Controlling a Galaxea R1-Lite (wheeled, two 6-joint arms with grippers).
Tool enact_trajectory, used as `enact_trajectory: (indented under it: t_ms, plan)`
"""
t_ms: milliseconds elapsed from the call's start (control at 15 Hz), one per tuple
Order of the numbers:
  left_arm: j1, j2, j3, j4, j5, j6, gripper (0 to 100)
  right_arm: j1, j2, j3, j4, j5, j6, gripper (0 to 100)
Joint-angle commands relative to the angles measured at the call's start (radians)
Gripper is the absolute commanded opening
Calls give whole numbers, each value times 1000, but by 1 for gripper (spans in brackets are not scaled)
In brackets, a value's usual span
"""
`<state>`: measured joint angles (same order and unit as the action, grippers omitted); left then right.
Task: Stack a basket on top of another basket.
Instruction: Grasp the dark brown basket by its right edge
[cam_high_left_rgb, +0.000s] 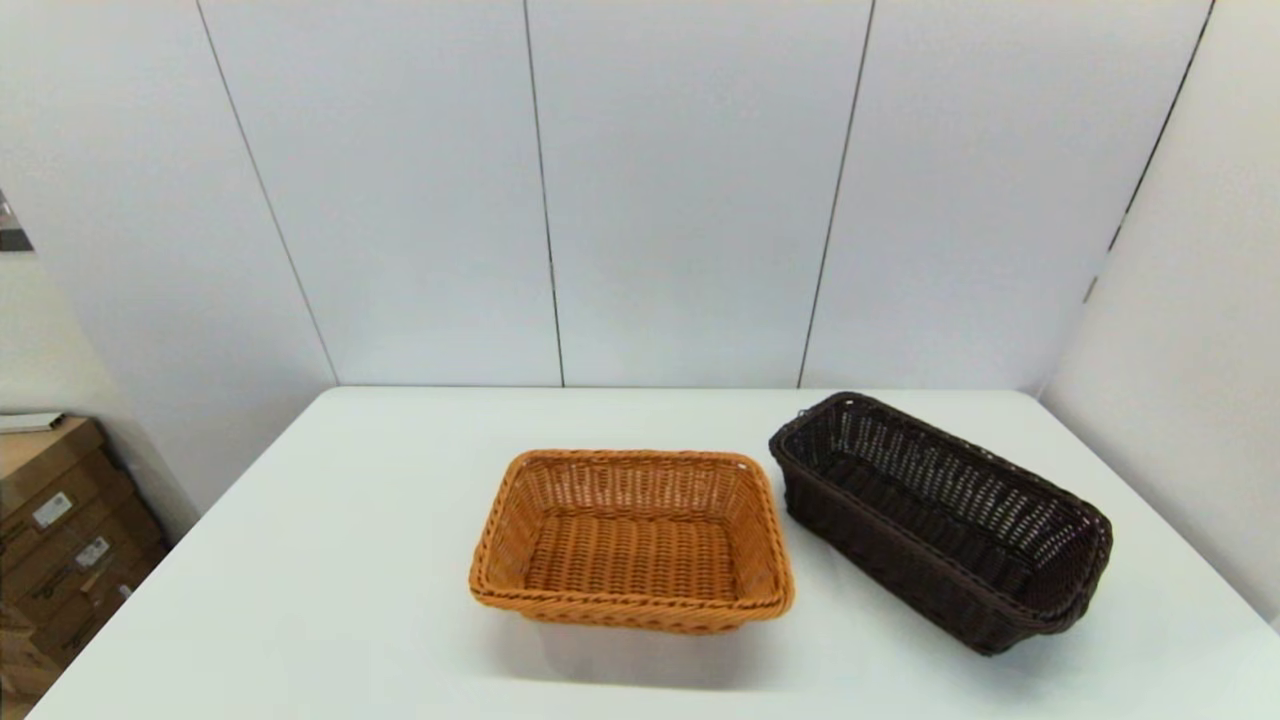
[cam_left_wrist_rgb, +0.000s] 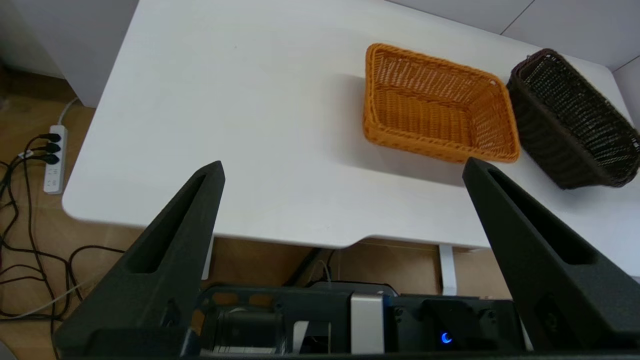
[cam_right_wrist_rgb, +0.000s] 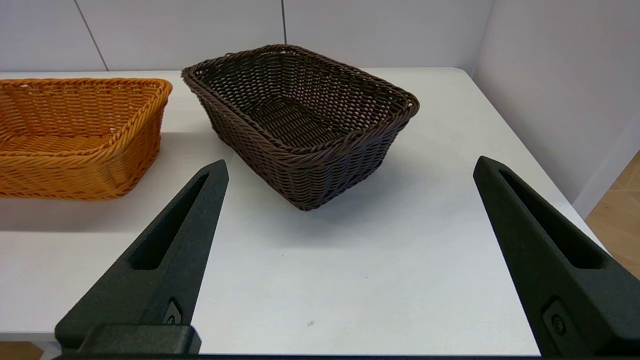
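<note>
Baskets are seen apart on a white table (cam_high_left_rgb: 330, 560): tan basket (cam_high_left_rgb: 632, 540) at centre, dark basket (cam_high_left_rgb: 940, 520) at right. Nothing is stacked yet. Left gripper (cam_left_wrist_rgb: 342, 170) and right gripper (cam_right_wrist_rgb: 350, 165) are held wide open, empty. Next, the dark basket's rim probably must be grasped.

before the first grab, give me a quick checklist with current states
1. Dark brown rectangular wicker basket empty: ok.
2. Orange-tan rectangular wicker basket empty, upright: ok.
3. Baskets apart, not touching: ok in the head view.
4. Right gripper open, facing the dark basket, short of it: ok.
5. Left gripper open, back past the white table edge: ok.
6. Dark basket lined up with the orange one: not ok, it sits angled.
</note>
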<state>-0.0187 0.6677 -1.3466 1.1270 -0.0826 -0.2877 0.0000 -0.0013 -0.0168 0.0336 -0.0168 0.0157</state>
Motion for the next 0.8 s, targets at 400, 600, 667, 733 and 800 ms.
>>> enact_trajectory:
  t_ms: [400, 600, 667, 733, 800]
  plan:
    - [25, -568, 452, -309, 204, 111, 100, 0, 1, 0, 0, 0, 0, 100]
    - [19, -669, 852, -709, 300, 242, 100, 0, 1, 0, 0, 0, 0, 100]
    - [19, -669, 920, -817, 314, 252, 100, 0, 1, 0, 0, 0, 0, 100]
    - [19, -669, 989, -892, 314, 282, 100, 0, 1, 0, 0, 0, 0, 100]
    - [19, -669, 1084, -967, 313, 340, 100, 0, 1, 0, 0, 0, 0, 100]
